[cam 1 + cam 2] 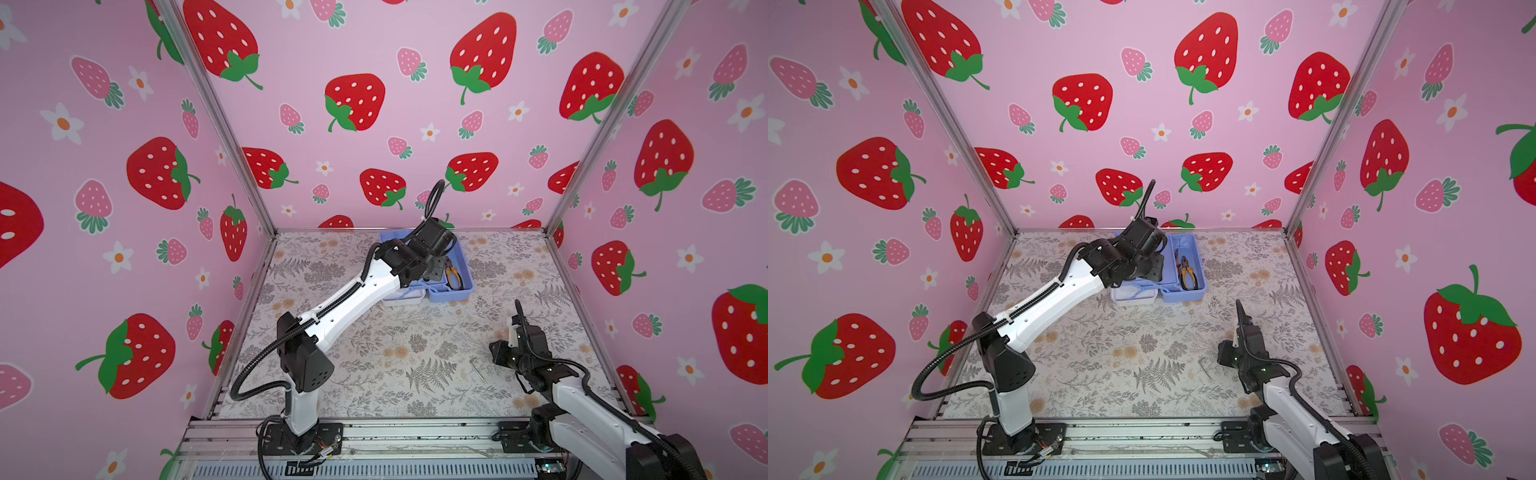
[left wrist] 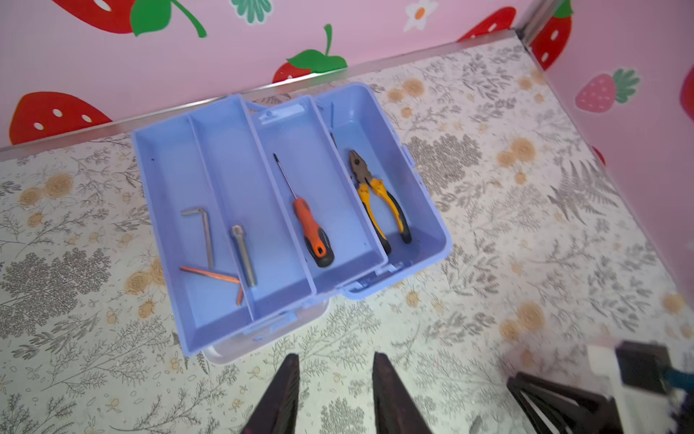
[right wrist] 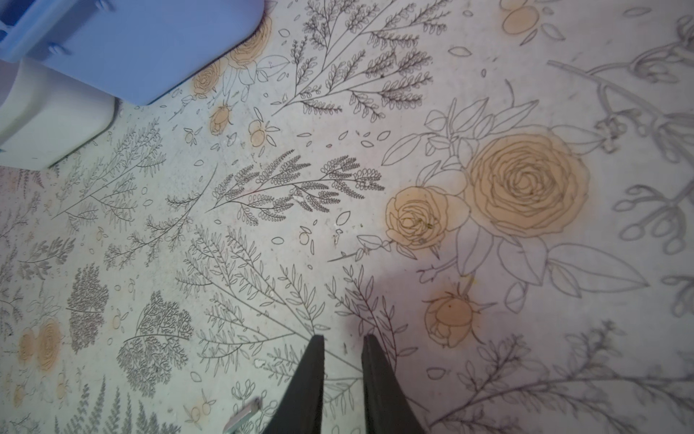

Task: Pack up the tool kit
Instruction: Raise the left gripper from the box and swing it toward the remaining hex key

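Note:
The tool kit (image 2: pixel 432 210) stands open at the back of the table, its periwinkle trays fanned out; in both top views my left arm hides much of it (image 1: pixel 451 295). Its white lid (image 2: pixel 263 345) lies under the trays. An orange-handled screwdriver (image 2: pixel 313 233) lies in the middle tray and yellow-handled pliers (image 2: pixel 379 203) lie in the base. A silver hex key (image 2: pixel 205 233), a metal rod (image 2: pixel 243 255) and an orange hex key (image 2: pixel 210 273) lie in the outer tray. My left gripper (image 2: pixel 334 360) hangs open and empty above the table, just in front of the kit. My right gripper (image 3: pixel 343 338) is open and empty, low over the table.
A loose silver hex key (image 1: pixel 477 369) (image 3: pixel 242 416) lies on the floral table beside my right gripper. Pink strawberry walls with metal posts close in the table on three sides. The kit's blue base (image 3: pixel 150 49) and white lid (image 3: pixel 49 120) show in the right wrist view.

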Robot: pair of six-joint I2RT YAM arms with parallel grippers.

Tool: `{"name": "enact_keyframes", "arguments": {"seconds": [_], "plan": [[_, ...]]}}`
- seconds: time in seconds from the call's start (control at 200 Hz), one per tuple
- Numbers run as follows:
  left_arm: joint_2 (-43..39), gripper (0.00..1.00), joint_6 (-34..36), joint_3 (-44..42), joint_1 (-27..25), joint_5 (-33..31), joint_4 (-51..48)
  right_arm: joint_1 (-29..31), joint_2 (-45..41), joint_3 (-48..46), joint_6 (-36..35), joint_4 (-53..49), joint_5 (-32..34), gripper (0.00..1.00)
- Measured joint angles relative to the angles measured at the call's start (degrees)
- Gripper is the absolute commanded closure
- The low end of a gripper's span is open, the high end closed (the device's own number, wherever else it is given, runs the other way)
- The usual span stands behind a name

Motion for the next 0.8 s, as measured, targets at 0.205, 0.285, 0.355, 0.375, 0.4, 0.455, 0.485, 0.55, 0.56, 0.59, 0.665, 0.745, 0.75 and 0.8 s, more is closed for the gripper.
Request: {"name": "enact_keyframes", "arguments": {"seconds": [0.205,0.285,0.355,0.375,0.4,0.455,0.485,0.55,0.56,0.59,0.665,0.745,0.75,0.8], "plan": [[1.53,0.64,-0.17,-5.97,-6.78,-2.36,-0.39,-0.02,0.02,0.00,-0.28,-0.02,-1.51,0.68],[2.82,0.64,-0.48,-7.15,-8.59,-2.25,-0.37,-0.15,0.02,-0.13,-0.28,0.00,-3.41,0.51],[2.99,0.64,-0.81,-8.55,-9.73,-1.57,0.24,-0.26,-0.07,-0.87,-0.35,0.57,-5.70,0.49],[2.99,0.64,-0.94,-9.01,-10.03,-1.36,0.57,-0.26,-0.20,-1.01,-0.50,0.81,-6.47,0.49],[2.99,0.64,-1.16,-9.57,-10.45,-0.90,1.01,-0.26,-0.46,-1.27,-0.42,1.09,-7.34,0.49],[2.99,0.64,-1.64,-10.78,-11.26,-0.07,2.29,-0.26,-1.64,-1.95,-0.31,1.07,-9.16,0.49],[3.02,0.64,-1.95,-11.43,-11.65,0.26,3.02,-0.26,-2.71,-2.40,-0.20,0.74,-9.88,0.45],[3.30,0.64,-2.34,-12.48,-12.76,0.63,4.02,-0.26,-5.92,-3.28,0.22,-0.94,-10.69,0.44],[3.52,0.64,-2.36,-12.52,-13.05,0.59,4.09,-0.26,-6.67,-3.34,0.50,-1.38,-10.73,0.44],[4.00,0.64,-2.43,-12.52,-13.73,0.57,4.35,-0.26,-8.68,-3.52,0.66,-2.56,-10.78,0.44],[5.84,0.64,-2.43,-12.52,-15.69,0.68,5.29,-0.26,-13.44,-3.52,1.20,-4.72,-10.58,0.44],[7.63,0.65,-2.40,-13.29,-17.40,1.22,6.16,-0.26,-18.53,-3.41,2.01,-7.45,-9.62,0.44],[7.69,0.65,-2.40,-13.38,-17.46,1.27,6.19,-0.26,-18.71,-3.39,2.05,-7.58,-9.57,0.44],[8.22,0.65,-2.38,-14.60,-18.29,1.99,6.80,-0.26,-21.55,-3.19,2.49,-9.53,-8.57,0.44]]}}
